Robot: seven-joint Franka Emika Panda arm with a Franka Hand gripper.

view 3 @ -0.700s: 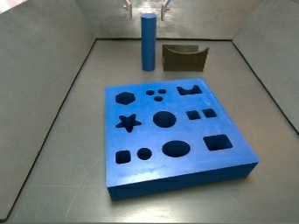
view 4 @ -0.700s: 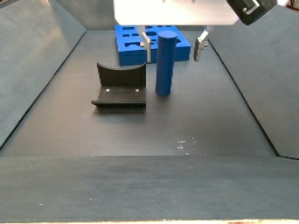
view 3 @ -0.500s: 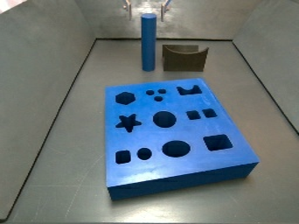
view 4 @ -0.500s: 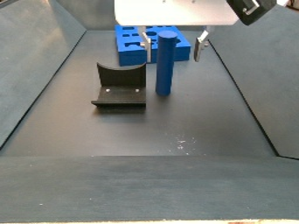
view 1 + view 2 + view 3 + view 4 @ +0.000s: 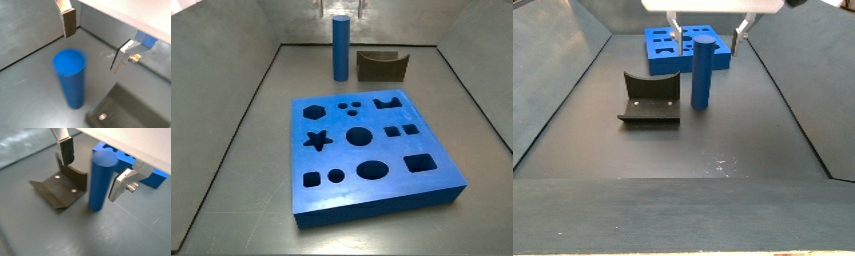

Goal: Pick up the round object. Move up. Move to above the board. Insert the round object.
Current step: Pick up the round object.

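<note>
The round object (image 5: 341, 47) stood straight up on the dark tabletop (image 5: 251, 150), at the far end from the board (image 5: 369, 150) in that side view. It was a tall, smooth blue peg. In a side view from the opposite end (image 5: 703, 72) it stood just in front of the board (image 5: 663, 48), which showed behind it with its holes on top.

The gripper (image 5: 704, 27) hung over the peg. Its two fingers were apart, one on each side of the peg's top, and neither one touched it. In a wrist view the fingers (image 5: 68, 23) were silver plates with dark pads, and the blue round top of the peg (image 5: 69, 61) sat below the gap between them. In a wrist view taken from another angle, the gripper (image 5: 93, 173) had the peg (image 5: 100, 183) standing between its two plates, with a clear space on both sides. The finger tips looked to be near the height of the peg's top, but I could not tell for sure.

The fixture (image 5: 649, 98), a dark bent bracket on a flat plate, stood on the tabletop just beside the peg. It did not touch the peg. In a side view it (image 5: 382, 66) sat between the peg and the side wall.

The board lay flat with star, circle and square holes cut in it.
</note>
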